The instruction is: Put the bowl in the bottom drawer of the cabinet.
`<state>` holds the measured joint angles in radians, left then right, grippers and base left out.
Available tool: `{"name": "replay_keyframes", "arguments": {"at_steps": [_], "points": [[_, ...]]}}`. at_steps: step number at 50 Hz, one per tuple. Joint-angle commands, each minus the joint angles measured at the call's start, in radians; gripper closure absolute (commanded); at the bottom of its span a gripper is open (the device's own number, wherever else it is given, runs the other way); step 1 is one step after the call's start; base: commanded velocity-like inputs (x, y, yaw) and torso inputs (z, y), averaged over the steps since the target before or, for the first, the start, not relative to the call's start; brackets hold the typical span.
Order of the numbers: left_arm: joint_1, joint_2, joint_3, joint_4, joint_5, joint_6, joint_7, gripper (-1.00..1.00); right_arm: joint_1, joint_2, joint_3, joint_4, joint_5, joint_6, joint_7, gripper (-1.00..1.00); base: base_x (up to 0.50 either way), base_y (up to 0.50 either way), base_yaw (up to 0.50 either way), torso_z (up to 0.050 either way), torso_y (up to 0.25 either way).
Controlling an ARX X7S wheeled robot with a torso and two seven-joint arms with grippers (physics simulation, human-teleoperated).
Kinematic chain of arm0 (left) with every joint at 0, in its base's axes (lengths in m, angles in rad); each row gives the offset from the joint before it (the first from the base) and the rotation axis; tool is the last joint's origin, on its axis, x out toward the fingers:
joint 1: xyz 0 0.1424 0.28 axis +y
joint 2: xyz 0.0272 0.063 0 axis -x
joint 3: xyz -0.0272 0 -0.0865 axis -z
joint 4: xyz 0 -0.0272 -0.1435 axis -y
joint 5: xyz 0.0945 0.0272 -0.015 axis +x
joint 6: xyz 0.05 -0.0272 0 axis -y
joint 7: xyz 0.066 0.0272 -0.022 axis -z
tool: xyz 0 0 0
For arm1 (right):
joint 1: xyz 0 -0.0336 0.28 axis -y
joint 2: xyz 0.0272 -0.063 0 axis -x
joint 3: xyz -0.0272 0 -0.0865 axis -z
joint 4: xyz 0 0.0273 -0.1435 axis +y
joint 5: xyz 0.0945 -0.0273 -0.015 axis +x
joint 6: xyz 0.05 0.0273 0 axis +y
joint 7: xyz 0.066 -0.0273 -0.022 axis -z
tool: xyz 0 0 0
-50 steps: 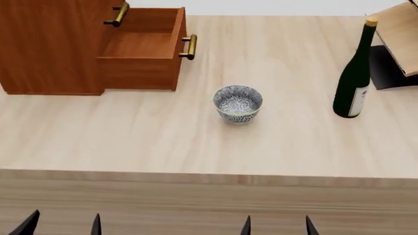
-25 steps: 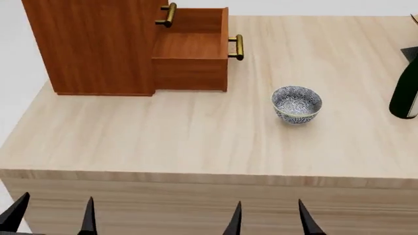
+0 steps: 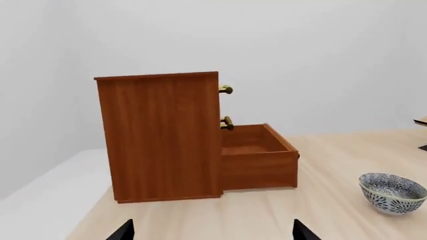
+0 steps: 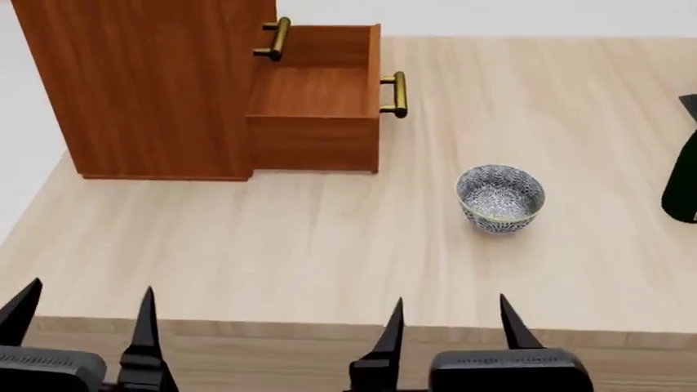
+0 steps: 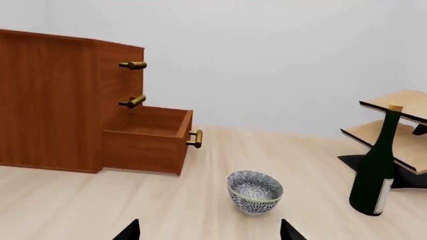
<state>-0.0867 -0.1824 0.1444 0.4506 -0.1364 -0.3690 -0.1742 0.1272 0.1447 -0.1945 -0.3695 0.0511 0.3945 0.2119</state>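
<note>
Black fingertips frame the near edge: the left gripper (image 4: 82, 314) and the right gripper (image 4: 449, 327) both hang short of the pale wooden table (image 4: 273, 253), prongs spread apart, holding nothing. Farther in, right of centre, the bowl (image 4: 500, 198) stands upright on the tabletop, apart from everything. Beyond it to the left, the bottom drawer (image 4: 319, 106) is pulled out of the cabinet (image 4: 153, 82) and appears empty. At far right stands a dark green wine bottle (image 5: 375, 170), before a pale wooden rack (image 5: 397, 125).

A big table (image 4: 273, 237) made of pale wood fills most of the view. A dark green bottle (image 5: 375, 170) with a white label stands upright on it. Just behind the bottle is a pale wooden rack (image 5: 393, 120) with slanted shelves.
</note>
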Motion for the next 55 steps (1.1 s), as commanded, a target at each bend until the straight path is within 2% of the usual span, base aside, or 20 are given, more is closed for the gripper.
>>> {"name": "replay_keyframes", "arguments": {"at_steps": [1,20,28,39,55], "points": [[-0.014,-0.008,-0.002,0.037,-0.014,-0.035,-0.010,-1.00,0.028,0.008,-0.009,-0.030,0.019,0.048,-0.003,-1.00,0.50,0.02,0.00,0.050,0.000],[0.019,-0.034,-0.008,0.070,-0.022,-0.019,-0.031,-1.00,0.030,0.020,-0.028,-0.033,0.012,0.042,0.021,-1.00,0.50,0.13,0.00,0.050,0.000],[0.082,-0.055,-0.004,0.155,-0.023,-0.044,-0.048,-1.00,0.035,0.023,-0.018,-0.034,0.025,0.052,0.029,-1.00,0.50,0.29,0.00,0.047,0.000],[0.271,-0.096,0.012,0.304,-0.010,-0.038,-0.067,-1.00,0.054,0.025,-0.012,-0.027,0.038,0.060,0.038,-1.00,0.50,0.29,0.00,0.000,0.000],[0.342,-0.117,0.041,0.289,-0.017,0.040,-0.047,-1.00,0.061,0.030,-0.016,-0.015,0.047,0.057,0.050,-1.00,0.50,0.29,0.00,0.000,0.000]]}}
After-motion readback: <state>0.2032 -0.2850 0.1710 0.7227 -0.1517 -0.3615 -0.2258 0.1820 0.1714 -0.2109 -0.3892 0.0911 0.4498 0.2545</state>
